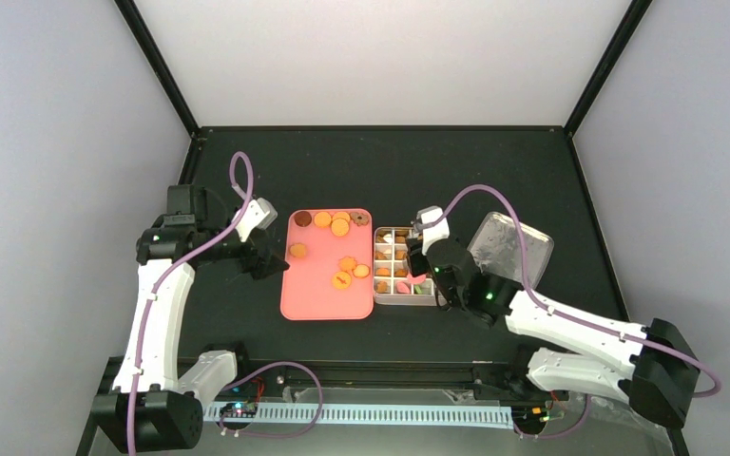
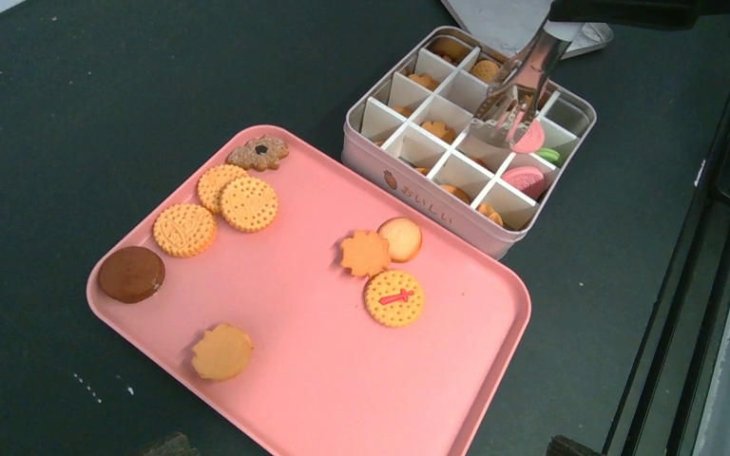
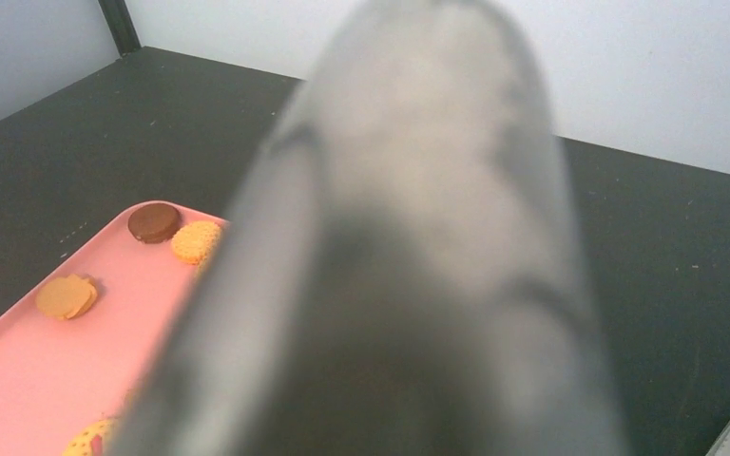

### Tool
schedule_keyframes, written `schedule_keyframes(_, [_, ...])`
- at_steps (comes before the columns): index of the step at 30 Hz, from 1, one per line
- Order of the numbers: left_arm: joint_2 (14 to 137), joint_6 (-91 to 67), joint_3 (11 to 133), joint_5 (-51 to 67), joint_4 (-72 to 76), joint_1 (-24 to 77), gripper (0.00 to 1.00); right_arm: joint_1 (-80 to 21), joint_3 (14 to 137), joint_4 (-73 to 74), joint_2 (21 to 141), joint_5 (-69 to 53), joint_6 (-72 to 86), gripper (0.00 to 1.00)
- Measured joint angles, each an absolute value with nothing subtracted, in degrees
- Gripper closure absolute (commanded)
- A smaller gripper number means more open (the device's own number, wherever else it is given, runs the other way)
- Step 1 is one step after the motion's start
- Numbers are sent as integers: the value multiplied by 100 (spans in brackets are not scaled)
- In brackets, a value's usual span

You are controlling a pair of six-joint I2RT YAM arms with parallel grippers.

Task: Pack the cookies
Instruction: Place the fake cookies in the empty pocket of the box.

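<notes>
Several cookies [image 1: 340, 226] lie on a pink tray [image 1: 328, 304]: dotted orange rounds [image 2: 248, 203], a dark brown disc [image 2: 131, 274] and flower shapes [image 2: 365, 253]. More cookies, some pink [image 2: 527, 179] and green, sit in the cells of a divided tin box [image 2: 418, 185] right of the tray. My right gripper [image 1: 425, 258] is shut on metal tongs [image 2: 518, 85], whose tips hang over the box's middle cells. In the right wrist view the blurred tongs [image 3: 409, 285] hide the jaws. My left gripper [image 1: 266, 256] stands open at the tray's left edge, holding nothing; only its fingertips [image 2: 166, 445] show.
The box's lid [image 1: 511, 245] lies on the black table just right of the box. Black frame posts and pale walls enclose the table. A cable rail runs along the near edge.
</notes>
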State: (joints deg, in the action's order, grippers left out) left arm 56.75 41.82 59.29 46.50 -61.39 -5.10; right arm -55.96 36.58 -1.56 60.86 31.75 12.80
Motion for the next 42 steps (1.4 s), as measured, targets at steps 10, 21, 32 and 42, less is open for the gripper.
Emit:
schedule_keyframes(10, [5675, 4200, 5992, 4652, -6171, -510, 1, -5599, 3457, 49, 5605, 2976, 1540, 64])
schedule_keyframes(21, [5675, 4200, 6084, 4652, -6230, -510, 2, -5601, 3398, 137, 5389, 2967, 1553, 78])
schedule_keyframes(32, [5677, 4202, 6095, 4654, -6259, -510, 1, -5618, 3334, 652, 4799, 3597, 1400, 85])
schedule_keyframes(42, [5675, 4206, 6095, 4654, -6261, -510, 1, -5618, 3341, 1061, 4742, 3837, 1439, 76])
